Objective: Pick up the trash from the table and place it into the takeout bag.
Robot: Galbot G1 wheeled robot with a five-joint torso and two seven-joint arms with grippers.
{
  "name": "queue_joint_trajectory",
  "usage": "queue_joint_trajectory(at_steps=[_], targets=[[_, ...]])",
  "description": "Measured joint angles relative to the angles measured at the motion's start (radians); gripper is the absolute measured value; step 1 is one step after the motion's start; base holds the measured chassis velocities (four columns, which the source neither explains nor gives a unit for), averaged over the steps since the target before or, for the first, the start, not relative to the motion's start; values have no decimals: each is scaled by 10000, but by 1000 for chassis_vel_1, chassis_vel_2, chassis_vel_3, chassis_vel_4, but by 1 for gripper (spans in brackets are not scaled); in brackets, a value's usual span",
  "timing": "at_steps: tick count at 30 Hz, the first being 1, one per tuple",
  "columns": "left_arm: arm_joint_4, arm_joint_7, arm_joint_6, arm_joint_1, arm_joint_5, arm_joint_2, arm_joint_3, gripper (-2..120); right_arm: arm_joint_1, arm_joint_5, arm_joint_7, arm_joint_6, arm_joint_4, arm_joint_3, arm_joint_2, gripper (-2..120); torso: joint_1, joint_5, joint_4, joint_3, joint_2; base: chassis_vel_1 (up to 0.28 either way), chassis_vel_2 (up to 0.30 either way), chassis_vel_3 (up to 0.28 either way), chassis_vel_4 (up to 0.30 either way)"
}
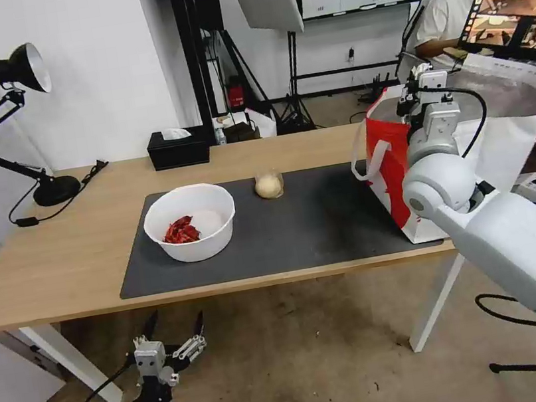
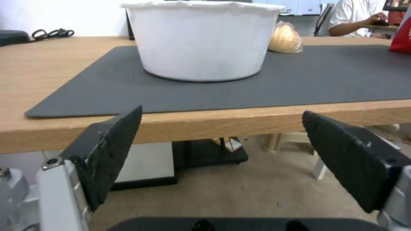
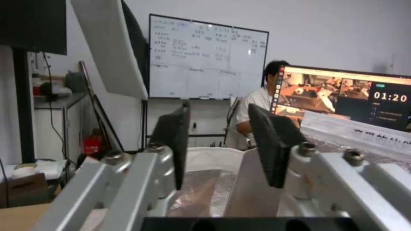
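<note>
The white bowl with its red scraps sat on the left half of the dark grey mat, and the small yellowish ball wrapped in clear plastic stood well apart from it, close to the mat's far edge. Between them and the takeout bag the mat lay bare, a broad open stretch. The bag stood at the table's right end, its base reaching the front edge, red side panel facing the bowl, one white loop handle hanging down that side.

The right gripper hung over the bag's open mouth, fingers parted with nothing between them, the silver foil lining just beneath. The left gripper waited in front of the table's front edge, level with the bowl, its two black pads spread wide and empty.

A monitor behind the bag read 01:20; the whiteboard's writing was too small to make out. A black tissue box sat at the far edge, and a black desk lamp stood on the left end, its cord trailing over the wood.
</note>
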Motion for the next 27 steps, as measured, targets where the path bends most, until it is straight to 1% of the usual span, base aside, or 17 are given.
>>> queue_joint_trajectory(at_steps=[2, 3, 5, 6, 7, 9, 10, 12, 14, 16, 17, 18, 20, 21, 23, 25, 27], targets=[[0, 0, -24, -1, -12, 4, 24, 100, -15, -2, 0, -29, 33, 2, -4, 51, 1, 1, 0, 0, 0, 0, 0, 0, 0], [0, 0, -24, -1, -12, 4, 24, 100, -15, -2, 0, -29, 33, 2, -4, 51, 1, 1, 0, 0, 0, 0, 0, 0, 0], [-18, 0, -27, -16, -20, 11, 52, 100, -16, 12, -9, -38, 72, 9, -4, 63, 0, 0, 0, 0, 0, 0, 0, 0, 0], [-18, 0, -27, -16, -20, 11, 52, 100, -16, 12, -9, -38, 72, 9, -4, 63, 0, 0, 0, 0, 0, 0, 0, 0, 0], [-30, 0, -28, -31, -30, 22, 55, 100, -18, 30, -23, -38, 87, 9, -9, 66, 0, 0, 0, 0, 0, 0, 0, 0, 0], [-35, 0, -27, -60, -55, 61, 55, 100, -30, 82, -48, -38, 111, 21, -28, 76, 0, 0, 0, 0, -1, 0, 0, 0, 0], [-35, 0, -27, -60, -55, 61, 55, 100, -30, 82, -48, -38, 111, 21, -28, 76, 0, 0, 0, 0, -1, 0, 0, 0, 0], [-35, 0, -27, -83, -72, 93, 52, 100, -58, 174, -83, 23, 163, 46, -48, 86, 1, 1, 0, 0, 0, 0, 0, 0, 0], [-35, 0, -27, -89, -73, 95, 52, 100, -69, 213, -105, 84, 195, 49, -54, 88, 1, 1, 0, 0, -1, 0, 0, 0, 0], [-27, 0, -27, -105, -75, 95, 53, 100, -108, 306, -285, 271, 313, 67, -74, 96, 0, 1, 0, 0, -1, 0, 0, 0, 0], [-13, 0, -28, -121, -76, 89, 63, 100, -154, 389, -584, 456, 443, 91, -116, 100, 1, 1, 0, 0, 0, 0, 0, 0, 0], [-13, 0, -28, -121, -76, 89, 63, 100, -154, 389, -584, 456, 443, 91, -116, 100, 1, 1, 0, 0, 0, 0, 0, 0, 0], [41, 1, -28, -197, -77, 37, 127, 100, -581, 847, -2001, 1019, 1248, 196, -405, 100, 0, -1, 2, 0, 0, 0, 0, 0, 0], [41, 1, -28, -197, -77, 37, 127, 100, -581, 847, -2001, 1019, 1248, 196, -405, 100, 0, -1, 2, 0, 0, 0, 0, 0, 0], [130, 1, -77, -252, -75, 0, 142, 100, -1466, 1234, -3035, 1212, 1931, 568, -728, 100, 1, -1, 3, 0, 0, 0, 0, 0, 0], [172, 1, -110, -261, -70, -8, 155, 100, -1875, 1244, -3317, 1302, 2110, 738, -820, 100, 0, 0, 1, -1, 0, 0, 0, 0, 0], [227, 3, -150, -267, -48, -43, 192, 100, -3166, 972, -4028, 1712, 2538, 1167, -976, 100, 0, 4, -2, 0, 0, 0, 0, 0, 0]])
